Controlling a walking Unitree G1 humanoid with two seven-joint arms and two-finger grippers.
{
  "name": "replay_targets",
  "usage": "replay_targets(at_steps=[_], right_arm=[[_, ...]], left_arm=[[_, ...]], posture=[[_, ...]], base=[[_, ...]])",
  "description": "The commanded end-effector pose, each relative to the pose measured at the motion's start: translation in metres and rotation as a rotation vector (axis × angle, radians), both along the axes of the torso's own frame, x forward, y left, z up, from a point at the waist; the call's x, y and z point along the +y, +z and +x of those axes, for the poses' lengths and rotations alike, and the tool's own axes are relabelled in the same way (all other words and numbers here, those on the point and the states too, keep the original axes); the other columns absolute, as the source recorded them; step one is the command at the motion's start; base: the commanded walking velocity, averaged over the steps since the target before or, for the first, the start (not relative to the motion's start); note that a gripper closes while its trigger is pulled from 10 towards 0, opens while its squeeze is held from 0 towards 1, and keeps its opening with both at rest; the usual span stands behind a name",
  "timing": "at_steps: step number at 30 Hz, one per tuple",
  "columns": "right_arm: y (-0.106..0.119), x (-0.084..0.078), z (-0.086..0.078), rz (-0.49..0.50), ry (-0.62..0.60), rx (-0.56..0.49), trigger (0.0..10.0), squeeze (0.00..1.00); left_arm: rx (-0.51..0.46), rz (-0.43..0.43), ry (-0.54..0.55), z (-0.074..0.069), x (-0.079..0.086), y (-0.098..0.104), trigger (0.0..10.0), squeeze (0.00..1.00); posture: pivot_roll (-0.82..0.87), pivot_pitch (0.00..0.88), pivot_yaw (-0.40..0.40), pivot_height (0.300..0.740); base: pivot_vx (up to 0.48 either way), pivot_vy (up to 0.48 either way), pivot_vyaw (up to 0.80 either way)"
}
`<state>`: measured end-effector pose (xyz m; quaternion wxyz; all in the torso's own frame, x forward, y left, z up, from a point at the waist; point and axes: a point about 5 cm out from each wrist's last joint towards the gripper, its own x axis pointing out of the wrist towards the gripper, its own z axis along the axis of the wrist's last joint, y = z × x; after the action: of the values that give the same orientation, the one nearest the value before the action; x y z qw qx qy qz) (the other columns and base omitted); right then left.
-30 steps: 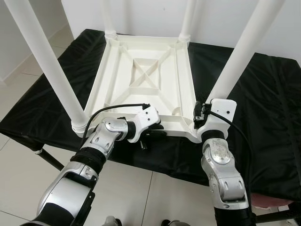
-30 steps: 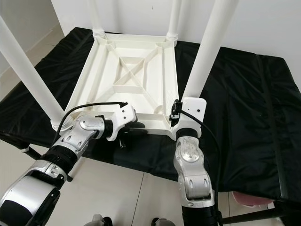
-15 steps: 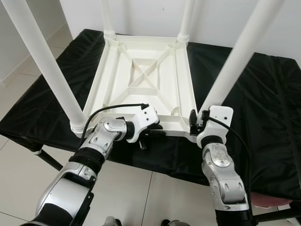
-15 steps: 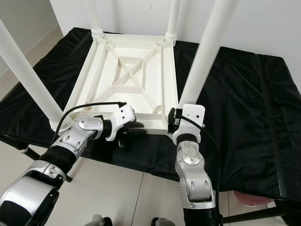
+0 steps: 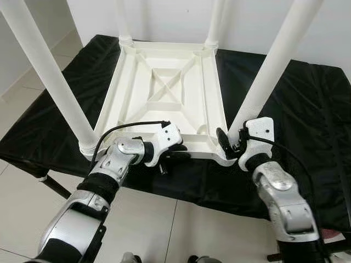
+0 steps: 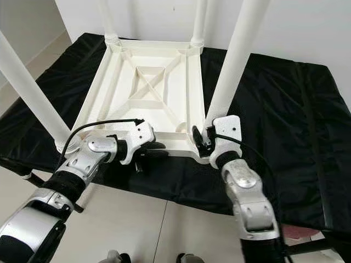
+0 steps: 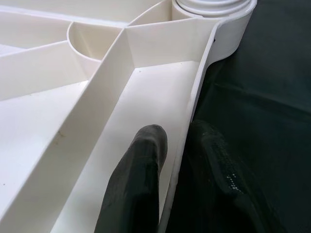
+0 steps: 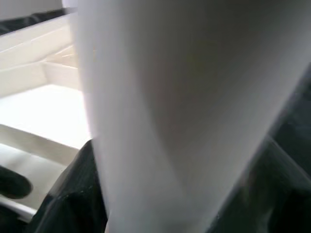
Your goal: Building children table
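A white plastic children's table top lies upside down, ribbed underside up, on a table covered with a black cloth, with four white round plastic legs standing up from its corners: one at 7 o'clock, one at 5 o'clock, and two shorter-looking ones at 11 o'clock and 1 o'clock along the far edge. The left gripper sits at the near rim of the top, around 6 o'clock; in the left wrist view one black finger rests inside the rim wall and the other lies outside on the cloth, so the fingers are narrow and pinch the thin white rim between them. The right gripper is at the base of the 5 o'clock leg, at the near right corner of the top; its black fingers are set on either side of the leg, which crosses the right wrist view as a blurred white column, so they close around that leg. A pale tiled floor shows below the table edge at 8 o'clock.
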<state>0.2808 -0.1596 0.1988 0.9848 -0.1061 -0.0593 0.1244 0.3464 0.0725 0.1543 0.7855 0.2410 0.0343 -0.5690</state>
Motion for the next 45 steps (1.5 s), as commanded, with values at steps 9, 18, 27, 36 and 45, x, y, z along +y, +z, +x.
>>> replay_targets(at_steps=[9,18,27,36,45], right_arm=[[0.011,0.008,-0.014,-0.010,0.341,0.057,10.0,0.00],[0.000,0.029,-0.029,-0.001,0.552,0.141,10.0,0.00],[-0.010,0.038,-0.014,0.044,0.473,0.141,3.8,0.00],[-0.016,0.036,-0.008,0.060,0.358,0.132,0.0,0.00],[-0.031,0.032,0.001,0.079,-0.005,0.116,0.0,0.00]], left_arm=[[0.043,0.116,-0.112,-0.016,0.033,-0.009,10.0,0.00],[0.035,0.170,-0.096,-0.018,0.063,-0.004,10.0,0.00],[0.045,0.139,-0.085,-0.024,0.059,-0.005,10.0,0.00],[0.050,0.121,-0.090,-0.025,0.054,-0.005,10.0,0.00],[0.041,0.057,-0.059,-0.020,0.037,-0.002,10.0,0.00]], posture=[[-0.08,0.146,0.035,0.740],[-0.07,0.143,0.026,0.740],[-0.06,0.140,0.019,0.740],[-0.06,0.136,0.021,0.740],[-0.06,0.130,0.016,0.740]], base=[[0.000,0.000,0.00],[0.000,0.000,0.00],[0.000,0.000,0.00],[0.000,0.000,0.00],[0.000,0.000,0.00]])
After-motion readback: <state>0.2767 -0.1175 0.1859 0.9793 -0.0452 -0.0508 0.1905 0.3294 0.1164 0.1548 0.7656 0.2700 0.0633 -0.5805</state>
